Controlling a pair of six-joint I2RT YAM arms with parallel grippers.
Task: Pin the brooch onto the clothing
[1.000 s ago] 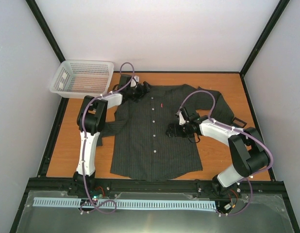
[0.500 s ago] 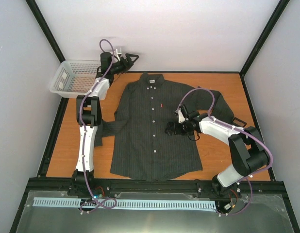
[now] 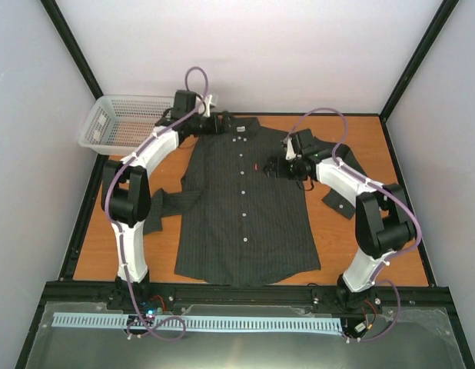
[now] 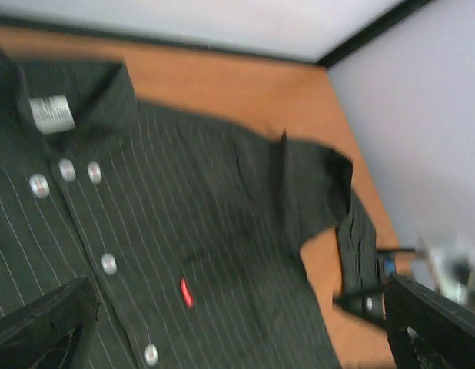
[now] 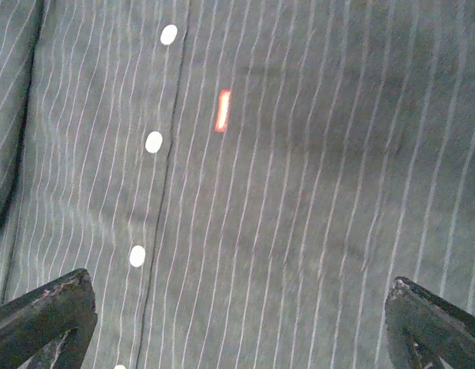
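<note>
The clothing [image 3: 241, 207] is lying flat and face up on the table [image 3: 311, 249], collar toward the far wall and hem toward the arm bases. Its row of white buttons [image 5: 154, 142] is running down the middle.

The left end effector [image 3: 214, 124] is hanging at the left side of the collar, just beside the top buttons. In the left wrist view, the left end effector [image 4: 237, 307] is showing its fingers [image 4: 38, 323] spread wide at the lower corners. They are gripping nothing, with the chest and the red tag [image 4: 186, 293] lying between them.

The right end effector [image 3: 274, 167] is hovering over the chest, just to the right of the red tag [image 3: 254, 167]. In the right wrist view, the right end effector [image 5: 237, 307] is likewise gaping wide with only pinstriped cloth between its fingers [image 5: 45, 315]. The tag [image 5: 223, 110] is sitting above them, beside the button row.

Half a second ago the left arm was raised beyond the collar, near the back wall; now it is hovering at the collar. The right end effector was over the middle of the shirt front and is now farther up, level with the tag. The right sleeve is still lying where it was.

A white mesh basket [image 3: 130, 127] is standing at the table's far left corner, well apart from the shirt front; what it is holding cannot be made out.
</note>
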